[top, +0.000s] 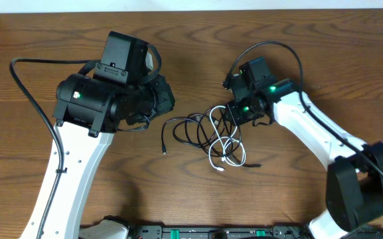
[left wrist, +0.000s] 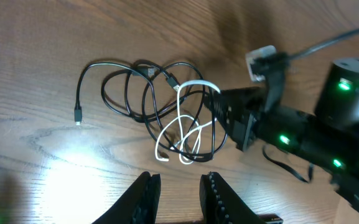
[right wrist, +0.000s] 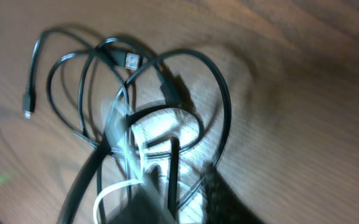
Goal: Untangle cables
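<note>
At the middle of the counter [top: 38, 40] the cables [top: 208, 136] lie in one loose knot. Black loops are threaded through a white one, and a black plug end trails free toward the left arm.

The right claw [left wrist: 229, 115] is down at the knot's right edge, its tip at the top of the white loop. That placing probably serves to pin or lift one strand so the others can be drawn off. Its own camera is blurred, so I cannot tell whether it is clenched on a strand or only set around it. The right arm slants in from the right, wrist bent down to the counter.

The left claw [left wrist: 179, 183] hangs above bare wood beside the knot, fingers a little apart and holding nothing. Its arm rises from the near left, wrist turned toward the cables, likely poised for the free end.
</note>
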`<state>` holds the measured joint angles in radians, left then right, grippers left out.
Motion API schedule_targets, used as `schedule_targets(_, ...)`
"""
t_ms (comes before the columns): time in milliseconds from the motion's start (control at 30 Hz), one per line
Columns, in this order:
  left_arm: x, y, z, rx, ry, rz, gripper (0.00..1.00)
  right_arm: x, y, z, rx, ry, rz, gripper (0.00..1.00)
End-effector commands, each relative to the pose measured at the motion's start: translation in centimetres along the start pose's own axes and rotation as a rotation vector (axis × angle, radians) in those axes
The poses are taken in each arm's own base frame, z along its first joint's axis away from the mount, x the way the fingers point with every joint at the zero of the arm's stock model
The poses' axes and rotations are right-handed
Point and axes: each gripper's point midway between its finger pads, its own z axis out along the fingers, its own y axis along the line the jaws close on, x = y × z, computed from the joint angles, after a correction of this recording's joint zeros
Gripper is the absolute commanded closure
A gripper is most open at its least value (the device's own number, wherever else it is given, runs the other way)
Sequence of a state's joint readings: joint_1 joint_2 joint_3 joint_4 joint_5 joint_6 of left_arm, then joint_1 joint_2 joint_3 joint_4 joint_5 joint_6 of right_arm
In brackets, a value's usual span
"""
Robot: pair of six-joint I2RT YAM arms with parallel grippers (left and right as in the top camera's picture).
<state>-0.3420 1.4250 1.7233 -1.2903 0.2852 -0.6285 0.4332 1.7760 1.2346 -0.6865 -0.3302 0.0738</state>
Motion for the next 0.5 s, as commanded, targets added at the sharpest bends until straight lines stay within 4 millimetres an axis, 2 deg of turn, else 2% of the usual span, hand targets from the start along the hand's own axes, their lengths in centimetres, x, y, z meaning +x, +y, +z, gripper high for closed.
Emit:
schedule_targets(0,-0.2,0.5,0.3,-0.023,-0.002,0.000,0.73,-0.3,-0.3,0.4,-0.011,-0.006,0.064,0.96)
schedule_targets(33,-0.2,0.5,0.3,-0.026,-0.005,0.000,0.72,-0.6,-0.1,0.0,-0.017,-0.016,0.074,0.99)
schedule_targets(167,-0.4,0.7,0.3,-0.038,-0.015,0.000,0.72,-1.9,1.6,-2.1,-0.071,-0.061,0.056,0.99)
schedule_targets(333,-0.4,0.7,0.3,-0.038,-0.014,0.000,0.72,-3.6,4.5,-7.0,-0.151,-0.170,0.011,0.99)
schedule_targets(467,-0.4,0.7,0.3,-0.038,-0.014,0.000,0.73,-4.8,6.1,-11.5,-0.187,-0.288,0.102,0.98)
